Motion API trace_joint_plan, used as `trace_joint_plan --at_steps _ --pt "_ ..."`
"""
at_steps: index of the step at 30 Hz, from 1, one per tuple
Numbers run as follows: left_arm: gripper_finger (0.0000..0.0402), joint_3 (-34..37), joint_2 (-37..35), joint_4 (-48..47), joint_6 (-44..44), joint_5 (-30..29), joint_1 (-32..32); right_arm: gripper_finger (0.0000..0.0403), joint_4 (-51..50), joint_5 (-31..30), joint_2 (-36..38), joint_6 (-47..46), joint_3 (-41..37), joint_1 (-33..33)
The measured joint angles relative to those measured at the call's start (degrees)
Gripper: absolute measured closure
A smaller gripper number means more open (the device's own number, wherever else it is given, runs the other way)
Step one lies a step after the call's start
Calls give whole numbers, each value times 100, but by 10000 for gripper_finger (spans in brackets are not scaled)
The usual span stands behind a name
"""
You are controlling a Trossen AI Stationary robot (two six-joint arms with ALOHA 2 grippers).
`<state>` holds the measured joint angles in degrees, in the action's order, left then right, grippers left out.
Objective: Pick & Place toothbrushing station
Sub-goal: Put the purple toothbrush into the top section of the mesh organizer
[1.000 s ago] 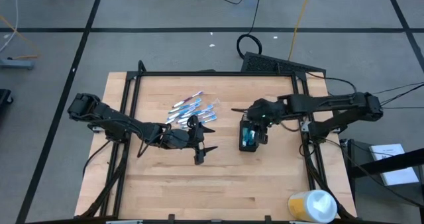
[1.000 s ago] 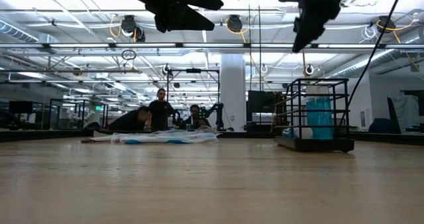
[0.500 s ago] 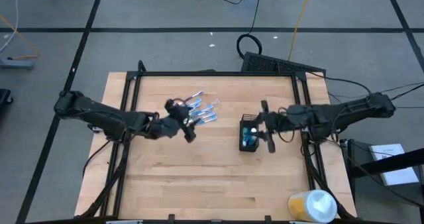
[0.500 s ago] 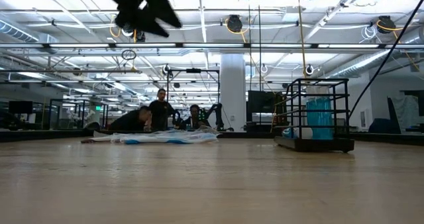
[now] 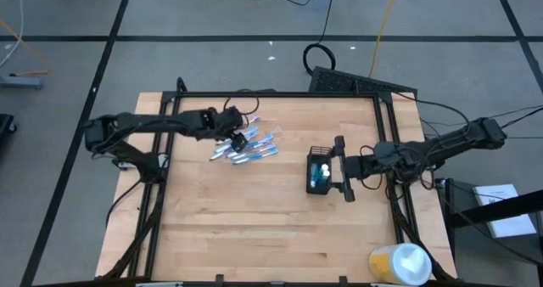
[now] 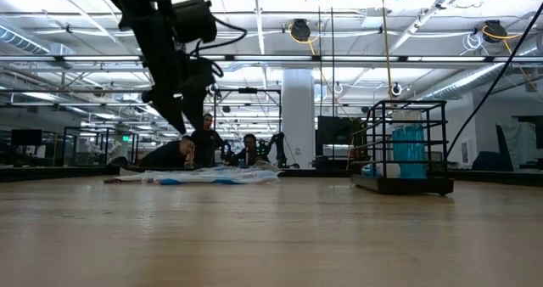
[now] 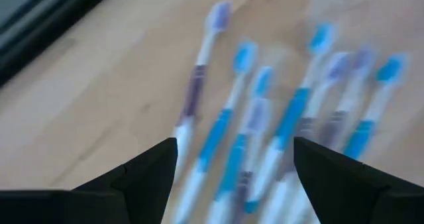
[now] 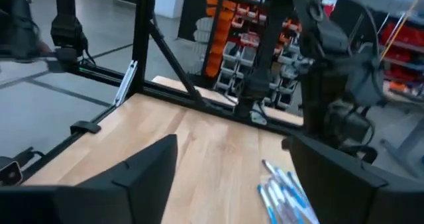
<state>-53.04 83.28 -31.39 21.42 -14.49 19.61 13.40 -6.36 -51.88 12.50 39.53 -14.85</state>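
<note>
Several blue-and-white toothbrushes (image 5: 246, 145) lie fanned just left of the table's centre. I see my left gripper (image 5: 235, 140) hovering over them, fingers spread and empty. My right gripper (image 5: 340, 169), fingers spread wide, sits just right of the black mesh cup (image 5: 318, 173), holding nothing.

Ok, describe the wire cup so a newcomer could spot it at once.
On the wooden table, look toward its right side, just ahead of the right gripper. The cup is a small black wire box standing alone with blue items inside, unlike the toothbrushes lying loose farther left.
</note>
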Motion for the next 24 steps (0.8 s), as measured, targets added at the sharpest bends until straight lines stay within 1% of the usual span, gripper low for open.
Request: trace_joint_plan --at_steps 2,4,6,8,11,15,19,22,24 --pt "95 -1 137 0 -177 -244 147 106 -248 -128 160 217 0 -4" --pt "96 -2 305 -67 -325 -326 295 105 -426 -419 325 434 0 -2" --pt "100 0 477 -56 -358 -276 420 110 -629 -794 492 629 0 13" --pt "105 0 686 -26 -377 -67 543 115 -716 -1146 593 790 0 59" --pt "114 0 1086 -11 -531 -3 689 124 -767 -1494 671 913 -25 178" --pt "124 -13 1525 108 -758 -36 846 132 -720 -1521 699 941 -150 440" --pt "128 -32 1746 211 -824 -97 981 137 -720 -1469 700 601 -294 678" --pt "130 -33 1795 158 -842 70 1070 138 -673 -1461 698 397 -440 801" --pt "138 -31 1798 69 -982 396 1131 138 -495 -1461 700 282 -569 853"
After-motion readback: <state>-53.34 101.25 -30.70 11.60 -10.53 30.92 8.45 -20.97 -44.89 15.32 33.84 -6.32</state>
